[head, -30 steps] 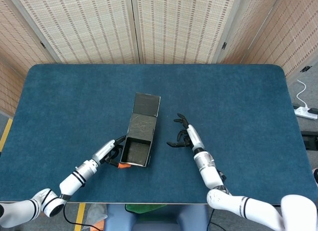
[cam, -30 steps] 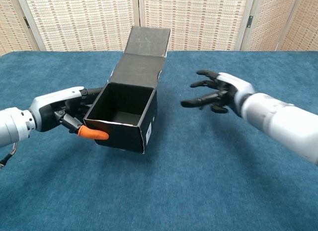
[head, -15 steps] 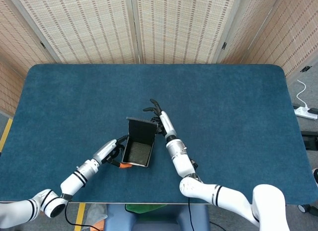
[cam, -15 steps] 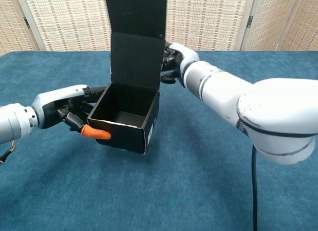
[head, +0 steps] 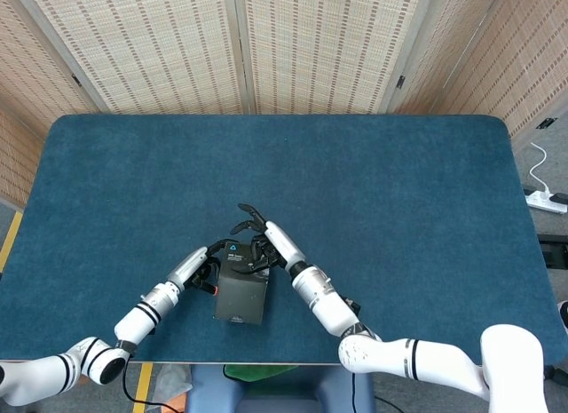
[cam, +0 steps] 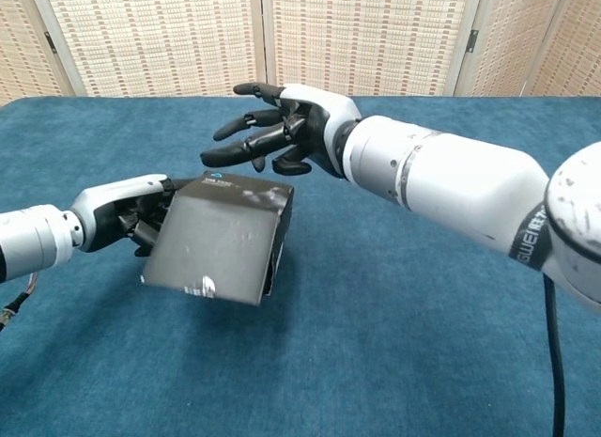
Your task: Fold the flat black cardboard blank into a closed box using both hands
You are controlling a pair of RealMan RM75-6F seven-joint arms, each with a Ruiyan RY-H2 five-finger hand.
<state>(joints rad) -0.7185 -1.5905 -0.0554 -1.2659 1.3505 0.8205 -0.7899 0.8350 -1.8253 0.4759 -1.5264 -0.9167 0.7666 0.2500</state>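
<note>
The black cardboard box [head: 241,292] [cam: 221,238] stands on the blue table near its front edge, its lid folded down over the top and tilted toward me. My left hand [head: 203,271] [cam: 141,214] grips the box's left side. My right hand [head: 254,233] [cam: 282,127] hovers with fingers spread just above the back edge of the lid; whether it touches the lid I cannot tell.
The blue table [head: 399,209] stretches wide behind the box and to either side of it. Woven screens [head: 240,40] stand behind the far edge. A power strip [head: 543,200] lies on the floor at the right.
The lid, upright half a second ago, has come down over the box opening. My right hand has moved from behind the lid to above it. The left hand keeps its grip.
</note>
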